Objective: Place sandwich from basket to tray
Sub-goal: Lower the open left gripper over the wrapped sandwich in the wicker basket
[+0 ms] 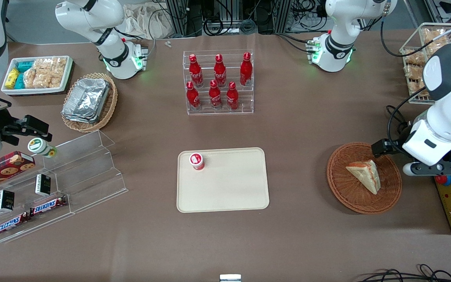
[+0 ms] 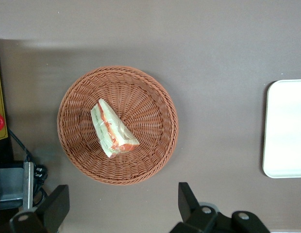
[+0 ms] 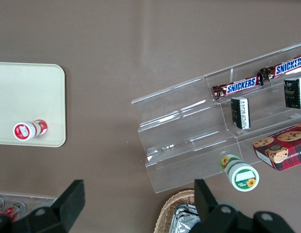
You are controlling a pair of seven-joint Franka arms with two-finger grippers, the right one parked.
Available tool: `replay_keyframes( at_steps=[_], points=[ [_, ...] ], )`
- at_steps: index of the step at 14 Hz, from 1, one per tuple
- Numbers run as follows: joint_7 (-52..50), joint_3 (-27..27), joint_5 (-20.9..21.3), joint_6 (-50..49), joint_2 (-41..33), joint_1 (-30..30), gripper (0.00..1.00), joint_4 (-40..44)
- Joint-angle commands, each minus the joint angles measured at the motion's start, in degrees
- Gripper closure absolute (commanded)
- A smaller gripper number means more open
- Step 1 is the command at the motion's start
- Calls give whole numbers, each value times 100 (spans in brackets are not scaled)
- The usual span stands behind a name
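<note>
Front view: the sandwich point(image 1: 365, 175) lies in the round reddish-brown wicker basket point(image 1: 390, 196), toward the working arm's end of the desk and in the half nearer the front camera. The wedge rests on its side, filling edge facing the working arm's end. The cream tray point(image 1: 225, 188) sits mid-desk, well apart from the basket. A small red-and-white lidded cup point(image 1: 196, 161) stands upright on the tray's corner nearest the parked arm's end, on the edge farther from the camera. Farther from the camera than the tray, six red cola bottles point(image 1: 217, 80) stand in a clear acrylic rack point(image 1: 249, 107). The working arm's wrist hangs over the basket's edge; the gripper itself is visible there.

Left wrist view: the gripper point(image 2: 122, 206) hovers above the desk just beside the basket point(image 2: 77, 145), touching nothing. Fingers point(image 2: 188, 198) are spread wide, released. The sandwich point(image 2: 112, 129) lies near the basket's middle, wrapped in clear film. One rounded end of the tray point(image 2: 286, 131) shows, apart from the basket.

Right wrist view: the tray point(image 3: 24, 92) with the cup point(image 3: 28, 130) near its edge.
</note>
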Motion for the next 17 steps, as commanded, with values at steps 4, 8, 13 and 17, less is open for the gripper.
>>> replay_keyframes(
  at_steps=[4, 8, 13, 17],
  points=[
    [58, 26, -70, -180, 184, 24, 1, 241],
    [-73, 52, -44, -172, 333, 129, 1, 162],
    [-459, 52, -17, 39, 554, 358, 1, -145],
    [-1372, 52, 9, 907, 589, 419, 1, -812]
  ],
)
